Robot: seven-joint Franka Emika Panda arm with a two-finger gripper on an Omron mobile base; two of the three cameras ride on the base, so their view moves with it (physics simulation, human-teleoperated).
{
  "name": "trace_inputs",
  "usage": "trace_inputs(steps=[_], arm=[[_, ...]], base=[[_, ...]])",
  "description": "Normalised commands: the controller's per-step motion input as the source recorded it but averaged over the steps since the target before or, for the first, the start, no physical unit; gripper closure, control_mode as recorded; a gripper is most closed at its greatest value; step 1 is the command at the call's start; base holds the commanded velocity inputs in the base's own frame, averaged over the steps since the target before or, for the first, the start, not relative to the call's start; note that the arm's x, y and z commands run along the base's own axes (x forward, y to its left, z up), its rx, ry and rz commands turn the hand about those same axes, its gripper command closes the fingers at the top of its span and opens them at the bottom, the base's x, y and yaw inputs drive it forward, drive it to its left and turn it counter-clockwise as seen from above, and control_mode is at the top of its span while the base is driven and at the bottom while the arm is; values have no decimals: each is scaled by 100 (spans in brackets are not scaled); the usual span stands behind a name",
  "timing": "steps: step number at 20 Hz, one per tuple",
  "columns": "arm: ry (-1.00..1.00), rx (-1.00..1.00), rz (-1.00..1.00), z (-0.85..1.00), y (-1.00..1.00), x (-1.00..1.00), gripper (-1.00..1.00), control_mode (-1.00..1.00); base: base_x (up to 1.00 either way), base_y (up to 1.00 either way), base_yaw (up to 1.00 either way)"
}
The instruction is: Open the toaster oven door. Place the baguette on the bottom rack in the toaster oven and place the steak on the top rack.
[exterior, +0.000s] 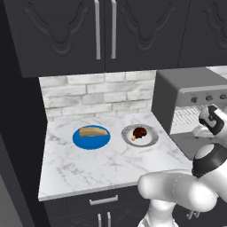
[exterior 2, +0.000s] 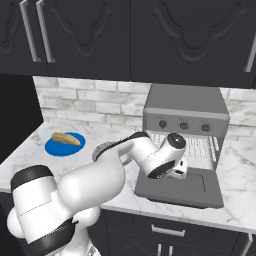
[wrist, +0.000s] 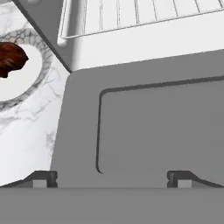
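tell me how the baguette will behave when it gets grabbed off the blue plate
The baguette is short and thick, so it would probably stay stiff rather than droop. Its tapered ends suggest a grip across the middle would hold best. It lies loose on the flat blue plate, so a sideways nudge may well slide or roll it.

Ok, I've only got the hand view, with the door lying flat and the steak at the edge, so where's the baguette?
Observer: The baguette lies on a blue plate, left of the steak on the counter.
Operator: Is the hand carrying anything?
Observer: No, the hand is open with nothing in it, above the toaster oven door.
Operator: And above the opening?
Observer: Three round knobs sit in a row on the toaster oven's front strip.
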Motion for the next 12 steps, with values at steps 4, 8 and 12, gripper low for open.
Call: trace_inputs(steps=[4,8,12], arm=[[-22,0,61,3,-30,0,-100,-100],[-21,0,35,6,-8,12,-100,-100],[-20,0,28,9,-4,13,-100,-100]], base=[[0,0,0],[0,0,0],[0,0,0]])
